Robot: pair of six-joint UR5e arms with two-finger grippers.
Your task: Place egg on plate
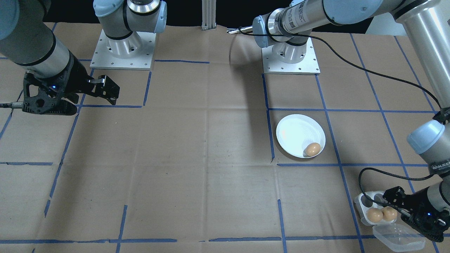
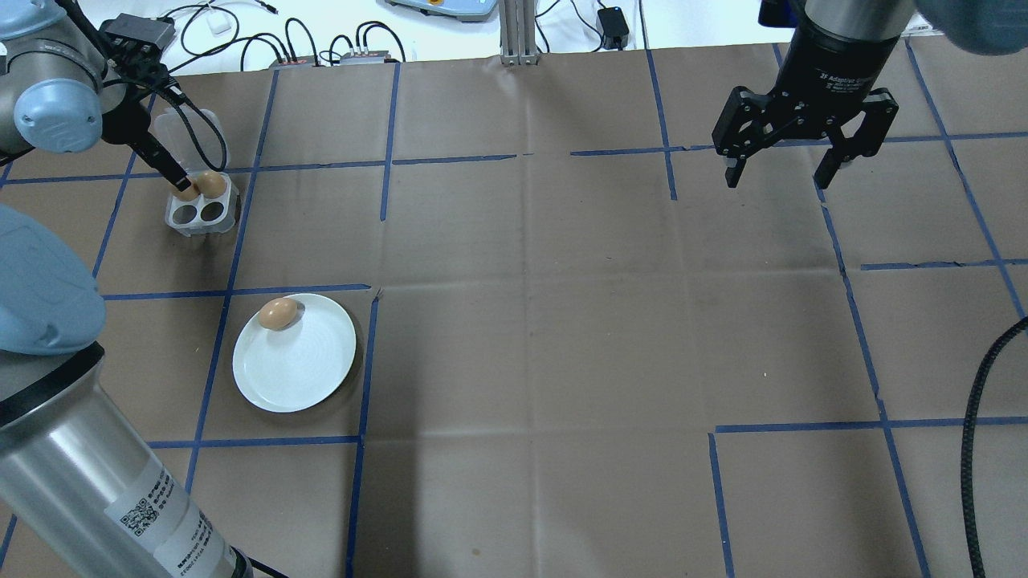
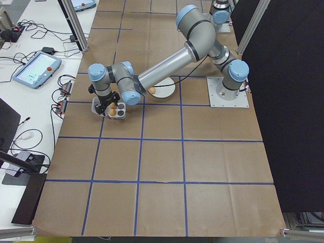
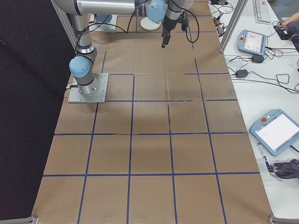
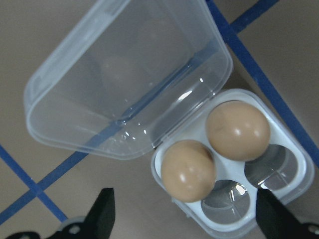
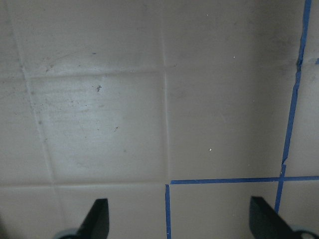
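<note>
With one egg (image 2: 278,313) already on the plate (image 2: 305,369), left tool (image 5: 182,219) hangs spread over the tray (image 5: 279,199), presumably lining up another pick; right tool (image 2: 783,172) spread, idle.

The round glossy white plate (image 2: 294,353) is showing faint concentric rings, and a tan-brown egg (image 2: 278,313) is gleaming at its eleven o'clock rim in the overhead view. The square white four-cup egg tray (image 5: 234,164) is showing two more tan-brown eggs (image 5: 214,154), each catching pale highlights, while its clear lid (image 5: 124,74) is lying see-through at ten o'clock. The table's brown paper covering (image 2: 562,321) is showing a grid of blue tape lines (image 2: 365,385). The black two-finger left gripper (image 2: 181,183) and the black right gripper (image 2: 783,172) are hanging from silver arms with pale blue joint caps (image 2: 48,116).
</note>
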